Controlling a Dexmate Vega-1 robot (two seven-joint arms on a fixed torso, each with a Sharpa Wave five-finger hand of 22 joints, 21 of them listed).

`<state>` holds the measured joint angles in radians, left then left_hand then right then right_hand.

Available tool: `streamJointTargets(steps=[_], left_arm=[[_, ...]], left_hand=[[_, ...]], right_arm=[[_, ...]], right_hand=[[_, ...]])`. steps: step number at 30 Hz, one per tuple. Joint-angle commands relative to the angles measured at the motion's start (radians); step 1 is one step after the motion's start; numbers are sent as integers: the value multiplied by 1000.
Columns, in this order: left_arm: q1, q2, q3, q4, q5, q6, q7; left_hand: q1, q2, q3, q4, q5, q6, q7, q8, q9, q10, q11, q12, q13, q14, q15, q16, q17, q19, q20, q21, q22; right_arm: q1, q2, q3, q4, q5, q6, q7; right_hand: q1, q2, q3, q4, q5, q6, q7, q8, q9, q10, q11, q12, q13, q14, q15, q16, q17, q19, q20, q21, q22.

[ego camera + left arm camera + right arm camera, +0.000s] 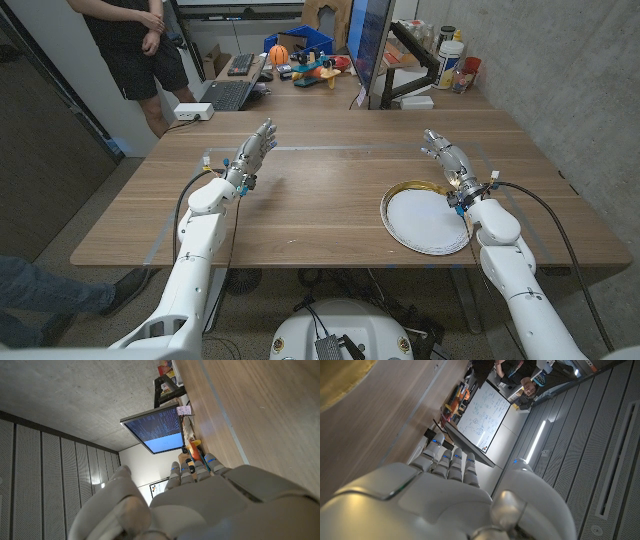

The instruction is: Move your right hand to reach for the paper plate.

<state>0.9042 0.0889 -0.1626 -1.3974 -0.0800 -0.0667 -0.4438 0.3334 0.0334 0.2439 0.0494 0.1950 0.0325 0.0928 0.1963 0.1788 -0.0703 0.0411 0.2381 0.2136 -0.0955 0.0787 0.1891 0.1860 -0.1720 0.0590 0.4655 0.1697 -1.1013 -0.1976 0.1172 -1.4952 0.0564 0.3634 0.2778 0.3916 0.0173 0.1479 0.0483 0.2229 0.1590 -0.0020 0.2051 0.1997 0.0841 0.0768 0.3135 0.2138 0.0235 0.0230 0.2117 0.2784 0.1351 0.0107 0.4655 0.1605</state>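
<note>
**Head view: right hand beside the plate, reach not yet made**

Long brown wooden table (320, 200): bears everything listed below; pale tape lines across the top.

White round paper plate with a gold rim (428, 220): lying flat, face up, on the robot's right half of the table, near the front edge. No long axis to speak of, being round or nearly so; slightly oval in this picture, probably from the camera angle alone. Points nowhere in particular; open face turned to the ceiling. A second gold rim possibly peeking out behind its far edge, too small to settle.

White right hand with grey fingers (450, 165): just beyond and to the outer side of the plate, fingers extended together toward the far side of the table, holding nothing. Not touching the plate's rim: well above it in height. In the right wrist view (455, 495), fingers straight and side by side, thumb set apart.

White left hand with grey fingers (248, 155): well apart from the plate, on the other half of the table, fingers extended and slightly apart, holding nothing.

Advice for the step, as a judgement: draw the right hand back and inward over the near rim, fingers kept loose, descent slow; thin paper likely to skid or buckle under a hard push. Left hand best left where it is.
</note>
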Motion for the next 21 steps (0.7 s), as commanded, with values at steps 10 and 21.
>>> streamJointTargets(steps=[10, 21], left_arm=[[-21, 6, 0, 26, 0, -4, -18], [-24, 3, 3, 26, -1, -1, -21]], left_hand=[[-1, 10, 3, -9, 0, 6, 1, -2, 2, -3, 3, -4, -2, -8, 2, 6, 1, -62, 5, -14, 3], [-2, 12, 2, -10, 0, 9, 2, -2, 2, -3, 4, -6, -4, -10, 2, 5, 1, -64, 5, -21, 4]], right_arm=[[-47, -14, 0, -45, -82, 32, -38], [-71, -15, 7, -67, -111, 47, -54]], right_hand=[[-6, -5, -2, 0, 9, 3, -8, 4, 2, 12, -1, -10, -4, 4, -1, 3, -3, 10, 2, -13, 5], [-9, -5, -4, 0, 11, 3, -10, 4, 2, 14, -2, -14, -6, 4, 0, 3, -7, 6, 4, -22, 5]])
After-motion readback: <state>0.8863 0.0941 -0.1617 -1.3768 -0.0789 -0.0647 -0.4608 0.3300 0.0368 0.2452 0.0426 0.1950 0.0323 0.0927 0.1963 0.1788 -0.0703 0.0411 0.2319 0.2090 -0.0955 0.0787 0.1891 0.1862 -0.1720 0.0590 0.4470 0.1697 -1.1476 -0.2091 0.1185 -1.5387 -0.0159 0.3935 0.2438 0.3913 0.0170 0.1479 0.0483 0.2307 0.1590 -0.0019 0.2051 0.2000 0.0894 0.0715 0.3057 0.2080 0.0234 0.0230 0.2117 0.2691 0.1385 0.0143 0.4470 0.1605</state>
